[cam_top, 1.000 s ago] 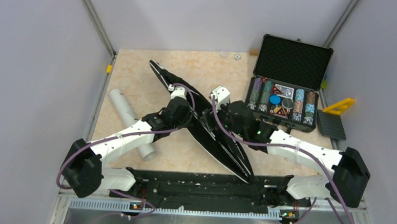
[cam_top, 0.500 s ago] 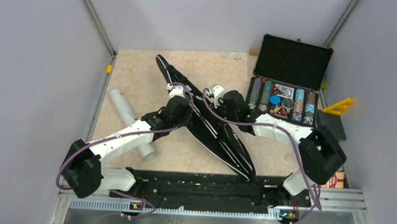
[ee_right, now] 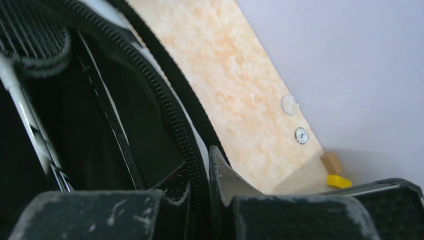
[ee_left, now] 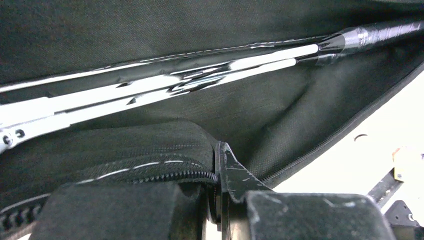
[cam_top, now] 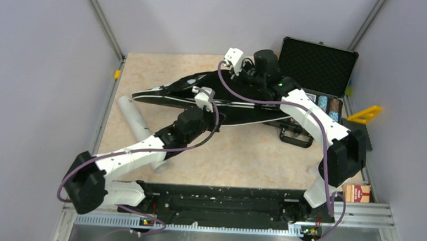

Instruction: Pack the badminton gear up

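The left tool [ee_left: 218,165] and right tool [ee_right: 209,167] are both pinching the zippered rim of the long black fabric racket-shaped bag [cam_top: 163,92] spanning the desk's [cam_top: 242,155] far half, and are probably needing even, opposed tension so the thin white-framed rackets [ee_left: 150,90] inside are not sliding out.

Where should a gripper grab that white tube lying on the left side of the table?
Take the white tube near its far end, coming straight down with the jaws across its round body. It lies flat on the table, and the left arm crosses over it just short of its near end.
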Robot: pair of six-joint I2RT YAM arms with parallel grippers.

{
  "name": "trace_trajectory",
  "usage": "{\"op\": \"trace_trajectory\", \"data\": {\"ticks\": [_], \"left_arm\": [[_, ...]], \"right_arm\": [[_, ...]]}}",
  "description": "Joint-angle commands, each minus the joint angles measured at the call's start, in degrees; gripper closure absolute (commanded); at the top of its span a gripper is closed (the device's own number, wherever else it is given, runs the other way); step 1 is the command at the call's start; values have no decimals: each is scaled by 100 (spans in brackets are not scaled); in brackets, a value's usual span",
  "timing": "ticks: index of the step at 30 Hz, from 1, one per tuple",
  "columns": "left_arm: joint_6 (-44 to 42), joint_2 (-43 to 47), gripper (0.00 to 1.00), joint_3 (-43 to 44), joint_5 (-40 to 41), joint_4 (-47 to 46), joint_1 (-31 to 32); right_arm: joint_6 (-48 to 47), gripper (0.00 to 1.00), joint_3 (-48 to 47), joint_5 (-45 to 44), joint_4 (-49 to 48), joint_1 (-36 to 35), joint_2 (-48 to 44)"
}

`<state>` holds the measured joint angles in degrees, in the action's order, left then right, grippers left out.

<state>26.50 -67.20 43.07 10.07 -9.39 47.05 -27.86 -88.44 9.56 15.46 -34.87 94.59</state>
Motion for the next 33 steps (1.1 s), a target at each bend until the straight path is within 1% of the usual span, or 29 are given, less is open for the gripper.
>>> {"op": "trace_trajectory", "data": {"ticks": [1, 3, 4, 6, 7, 11, 12, 13, 14, 16, 17, 18, 19, 20, 21, 22, 23, 24, 26, 28, 30, 32, 33], "left_arm": [[-340, -932, 92, 574, -893, -612, 325], [-600, -1313, 79, 886, -1061, -438, 376], [-828, -1469, 68, 1000, -1297, -391, 388], [-1165, -1695, 49, 1203, -1305, -239, 401], [-1521, -1771, 43, 1328, -1346, -7, 402], [-2750, -1820, 29, 1875, -1091, 865, 412], [-3179, -1730, 28, 1940, -1063, 906, 415], [-3698, -1603, 24, 1998, -894, 1068, 411], [-4285, -1467, 17, 2006, -781, 1097, 411], [-5515, -1159, 10, 1982, -562, 995, 391], [-6127, -1066, 9, 2028, -494, 1019, 362], [-6564, -993, 8, 2170, -455, 1200, 317], [-6963, -959, 8, 2453, -569, 1708, 205], [-7210, -951, 9, 2922, -876, 2383, 1], [-7386, -948, 9, 3191, -1336, 3024, -243], [-7560, -947, 9, 3626, -1922, 3921, -572], [-7789, -921, 9, 3806, -2443, 4483, -916], [-8081, -856, 9, 3848, -2830, 4854, -1282], [-8668, -664, 9, 3558, -3185, 5142, -1794], [-9025, -482, 9, 3044, -3260, 5057, -2060], [-9147, -381, 12, 2612, -3512, 4952, -2237], [-9131, -389, 13, 2388, -4318, 4889, -2539], [-9183, -424, 13, 2357, -4521, 5012, -2636]], "right_arm": [[-1655, 100, -57, 1223, 36, 555, 140], [-2111, 100, -28, 1755, 476, 807, 235], [-2291, 100, -59, 1966, 728, 936, 305], [-2708, 100, -146, 2327, 1271, 1191, 457], [-2893, 100, -180, 2519, 1494, 1337, 548], [-3602, 100, -538, 3516, 2568, 1933, 826], [-3755, 100, -662, 3785, 2828, 2084, 924], [-3891, 100, -824, 4092, 3097, 2217, 1033], [-4064, 100, -999, 4233, 3392, 2329, 1141], [-4287, 100, -1343, 4358, 3918, 2502, 1378], [-4375, 100, -1494, 4364, 4124, 2546, 1485], [-4441, 100, -1653, 4355, 4336, 2581, 1596], [-4508, 100, -1786, 4353, 4519, 2608, 1677], [-4595, 100, -1903, 4334, 4740, 2637, 1758], [-4639, 100, -2004, 4297, 4863, 2655, 1824], [-4643, 100, -2082, 4264, 4948, 2679, 1882], [-4623, 100, -2136, 4239, 4993, 2702, 1920], [-4584, 100, -2174, 4224, 5019, 2723, 1962], [-4476, 100, -2253, 4227, 5035, 2791, 2022], [-4274, 100, -2370, 4229, 5026, 2822, 2084], [-4119, 100, -2501, 4170, 5073, 2833, 2167], [-3938, 100, -2683, 4011, 5166, 2831, 2274], [-3874, 100, -2792, 3922, 5271, 2835, 2334]]}}
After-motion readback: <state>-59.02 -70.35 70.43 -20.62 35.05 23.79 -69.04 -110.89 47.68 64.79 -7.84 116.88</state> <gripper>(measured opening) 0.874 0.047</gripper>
